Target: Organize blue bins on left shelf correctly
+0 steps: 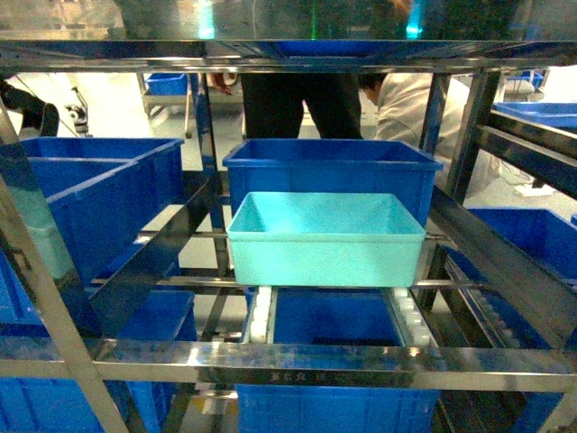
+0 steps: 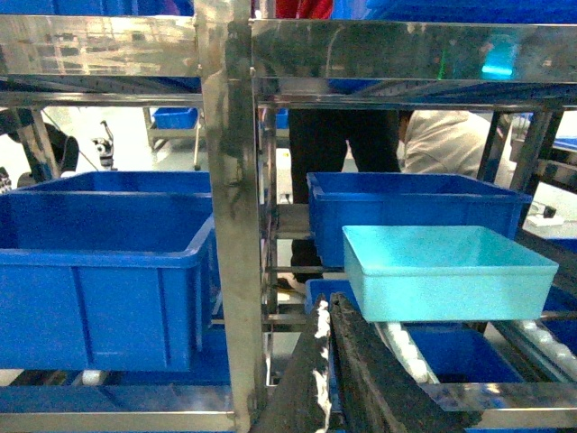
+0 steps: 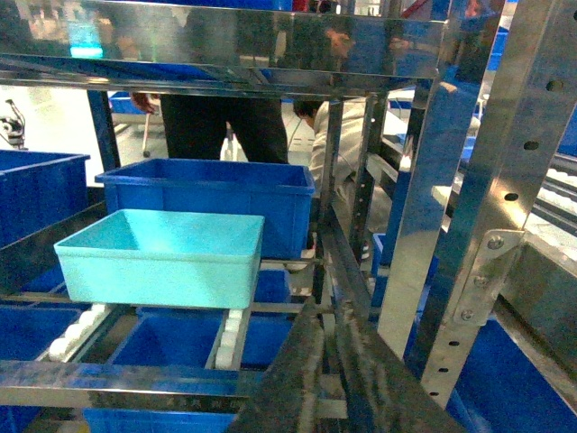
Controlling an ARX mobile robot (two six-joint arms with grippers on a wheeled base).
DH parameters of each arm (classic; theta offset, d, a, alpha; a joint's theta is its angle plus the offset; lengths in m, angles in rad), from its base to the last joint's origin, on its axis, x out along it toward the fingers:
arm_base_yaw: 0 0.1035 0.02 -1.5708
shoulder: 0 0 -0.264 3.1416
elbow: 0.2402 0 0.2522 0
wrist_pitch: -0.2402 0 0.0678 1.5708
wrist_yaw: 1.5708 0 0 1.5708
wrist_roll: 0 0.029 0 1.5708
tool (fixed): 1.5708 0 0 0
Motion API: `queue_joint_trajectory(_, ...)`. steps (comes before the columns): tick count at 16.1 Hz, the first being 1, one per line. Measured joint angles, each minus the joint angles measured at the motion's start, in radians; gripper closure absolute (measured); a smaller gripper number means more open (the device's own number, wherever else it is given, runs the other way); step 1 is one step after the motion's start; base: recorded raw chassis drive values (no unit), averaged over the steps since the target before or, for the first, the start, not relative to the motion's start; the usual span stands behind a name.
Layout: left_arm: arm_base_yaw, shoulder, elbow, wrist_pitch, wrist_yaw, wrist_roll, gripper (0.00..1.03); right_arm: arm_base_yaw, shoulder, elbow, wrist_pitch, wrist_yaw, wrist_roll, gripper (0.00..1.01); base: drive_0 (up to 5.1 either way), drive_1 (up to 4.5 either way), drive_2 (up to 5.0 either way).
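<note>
Stainless-steel shelf rails [image 1: 297,361] and angled posts frame a warehouse aisle where people stand behind the rack. At left, deep royal-blue bins [image 1: 86,203] fill the neighbouring bay. At centre, the light turquoise bin [image 1: 325,239] rests on white roller tracks [image 1: 261,316], touching the front of another royal-blue bin [image 1: 334,171]. My left gripper [image 2: 329,379] and right gripper [image 3: 329,379] both show fingers drawn narrow, holding nothing.

Stainless shelf [image 1: 297,363] level with white roller tracks [image 1: 261,316]. Turquoise bin [image 1: 325,242] sits on rollers at centre; dark blue bin [image 1: 332,176] directly behind at 12 o'clock, touching. Another dark blue bin [image 1: 86,194] at 9 o'clock, apart.
</note>
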Motion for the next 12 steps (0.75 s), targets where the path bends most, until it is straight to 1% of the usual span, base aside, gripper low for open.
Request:
queue_joint_trajectory(1, 0.000, 0.000, 0.000, 0.000, 0.000, 0.000, 0.87, 0.000, 0.000, 0.000, 0.000, 0.000, 0.000, 0.77, 0.0, 0.00, 0.0)
queue_joint_trajectory(3, 0.000, 0.000, 0.000, 0.000, 0.000, 0.000, 0.67, 0.000, 0.000, 0.000, 0.000, 0.000, 0.000, 0.57, 0.0, 0.00, 0.0)
queue_joint_trajectory(5, 0.000, 0.000, 0.000, 0.000, 0.000, 0.000, 0.42, 0.000, 0.000, 0.000, 0.000, 0.000, 0.000, 0.31, 0.0, 0.00, 0.0)
queue_joint_trajectory(7, 0.000, 0.000, 0.000, 0.000, 0.000, 0.000, 0.15, 0.000, 0.000, 0.000, 0.000, 0.000, 0.000, 0.04, 0.0, 0.00, 0.0)
queue_joint_trajectory(8, 0.000, 0.000, 0.000, 0.000, 0.000, 0.001, 0.03, 0.000, 0.000, 0.000, 0.000, 0.000, 0.000, 0.04, 0.0, 0.00, 0.0)
queue_joint_trajectory(9, 0.000, 0.000, 0.000, 0.000, 0.000, 0.001, 0.05, 0.000, 0.000, 0.000, 0.000, 0.000, 0.000, 0.03, 0.0, 0.00, 0.0)
queue_joint_trajectory(12, 0.000, 0.000, 0.000, 0.000, 0.000, 0.001, 0.05, 0.000, 0.000, 0.000, 0.000, 0.000, 0.000, 0.03, 0.0, 0.00, 0.0)
